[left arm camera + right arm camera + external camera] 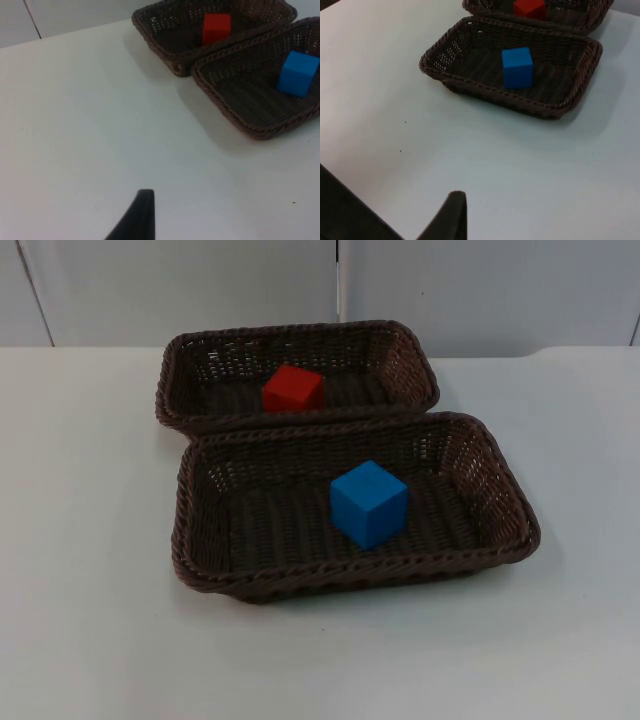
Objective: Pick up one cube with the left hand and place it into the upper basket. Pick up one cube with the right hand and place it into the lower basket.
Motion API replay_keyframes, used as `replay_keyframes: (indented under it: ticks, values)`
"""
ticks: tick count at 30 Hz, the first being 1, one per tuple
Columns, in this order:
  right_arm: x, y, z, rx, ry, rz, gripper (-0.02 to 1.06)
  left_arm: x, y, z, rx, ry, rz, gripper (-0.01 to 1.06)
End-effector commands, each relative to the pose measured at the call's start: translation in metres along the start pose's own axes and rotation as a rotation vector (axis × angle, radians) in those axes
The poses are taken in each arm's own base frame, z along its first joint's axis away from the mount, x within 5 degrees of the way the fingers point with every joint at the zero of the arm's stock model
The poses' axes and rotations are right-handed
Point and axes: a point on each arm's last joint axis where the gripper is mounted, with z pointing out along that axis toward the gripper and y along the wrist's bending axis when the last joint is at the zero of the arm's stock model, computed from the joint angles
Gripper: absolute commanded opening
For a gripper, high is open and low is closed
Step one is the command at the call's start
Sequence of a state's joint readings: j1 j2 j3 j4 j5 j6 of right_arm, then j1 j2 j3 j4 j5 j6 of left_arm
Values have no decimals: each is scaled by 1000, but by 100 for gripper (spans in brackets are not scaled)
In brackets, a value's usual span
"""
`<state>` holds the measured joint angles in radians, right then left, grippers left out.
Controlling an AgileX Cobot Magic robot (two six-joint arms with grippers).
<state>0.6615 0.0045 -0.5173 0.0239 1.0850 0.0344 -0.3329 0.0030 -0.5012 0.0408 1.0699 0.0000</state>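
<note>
- 2 brown wicker baskets are set touching on the white table — the upper basket toward the wall, the lower basket nearer.
- 1 red cube is seen resting in the upper basket.
- 1 blue cube is seen resting in the lower basket.
- For the left gripper and the right gripper, 1 fingertip each is shown above bare table, well apart from the baskets — whether released or clenched cannot be told.

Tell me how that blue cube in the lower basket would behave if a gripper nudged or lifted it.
The blue cube has flat faces and rests flat on the woven floor of the lower basket, so it would probably slide or catch on the weave rather than roll. Its smooth matte sides look stiff, giving parallel fingers a fair grip. It may be light, though that is only a guess.
</note>
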Motion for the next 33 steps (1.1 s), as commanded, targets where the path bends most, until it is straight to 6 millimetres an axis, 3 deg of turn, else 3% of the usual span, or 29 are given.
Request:
replay_keyframes:
  ticks: [1, 11, 20, 33]
  values:
    - [0, 0, 0, 2, -9, 0, 105, 2, -1, 1, 11, 7, -2, 99]
    - [0, 1, 0, 72, -14, 43, 105, 2, -1, 1, 11, 7, -2, 99]
    - [0, 3, 1, 285, -27, 156, 105, 2, -1, 1, 11, 7, -2, 99]
    - [-1, 4, 2, 450, -37, 242, 105, 2, -1, 1, 11, 7, -2, 99]
